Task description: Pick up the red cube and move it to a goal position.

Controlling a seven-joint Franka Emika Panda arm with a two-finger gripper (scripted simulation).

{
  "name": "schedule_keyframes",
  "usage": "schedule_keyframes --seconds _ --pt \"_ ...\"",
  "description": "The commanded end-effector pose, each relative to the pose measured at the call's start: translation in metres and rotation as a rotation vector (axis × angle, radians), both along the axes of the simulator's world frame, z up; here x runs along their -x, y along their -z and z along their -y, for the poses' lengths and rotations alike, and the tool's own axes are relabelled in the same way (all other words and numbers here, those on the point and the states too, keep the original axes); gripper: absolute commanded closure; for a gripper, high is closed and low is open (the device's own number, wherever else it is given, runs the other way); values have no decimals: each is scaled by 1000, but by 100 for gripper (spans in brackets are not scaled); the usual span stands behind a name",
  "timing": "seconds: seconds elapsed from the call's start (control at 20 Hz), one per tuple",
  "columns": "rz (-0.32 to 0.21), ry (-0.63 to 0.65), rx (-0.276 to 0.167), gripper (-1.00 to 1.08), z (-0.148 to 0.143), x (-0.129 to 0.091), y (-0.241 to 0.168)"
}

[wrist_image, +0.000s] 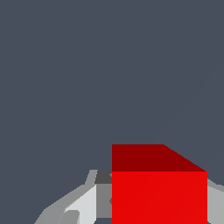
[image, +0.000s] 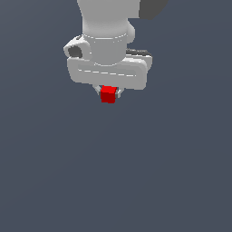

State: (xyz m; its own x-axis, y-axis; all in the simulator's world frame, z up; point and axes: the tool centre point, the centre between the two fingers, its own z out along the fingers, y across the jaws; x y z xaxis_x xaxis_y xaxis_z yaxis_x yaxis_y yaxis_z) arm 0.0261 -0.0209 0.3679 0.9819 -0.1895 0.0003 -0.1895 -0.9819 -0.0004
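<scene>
The hand (image: 108, 93) is clamped on the red cube (image: 108, 94), w/ cube sitting directly betw. its fingers (wrist_image: 83, 205).

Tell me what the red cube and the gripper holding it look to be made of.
Red cube: flat, uniform bright red with sharp edges and no texture or gloss, so a plain matte solid; being a simulator render, the actual material can't be told. Gripper: smooth white-grey shell with soft shading, resembling painted plastic or metal; the fingers beside the cube look light grey and matte.

Flat even simulator light, dim slate backdrop, no glare, coarse jagged edges
</scene>
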Motion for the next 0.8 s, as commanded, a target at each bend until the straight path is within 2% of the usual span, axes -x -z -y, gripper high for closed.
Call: schedule_keyframes --seconds 0.0,0.35,0.75 --pt "-1 0 0 108 5 2 -27" --pt "-1 0 0 108 15 4 -87" --pt "0 0 0 108 21 4 -122"
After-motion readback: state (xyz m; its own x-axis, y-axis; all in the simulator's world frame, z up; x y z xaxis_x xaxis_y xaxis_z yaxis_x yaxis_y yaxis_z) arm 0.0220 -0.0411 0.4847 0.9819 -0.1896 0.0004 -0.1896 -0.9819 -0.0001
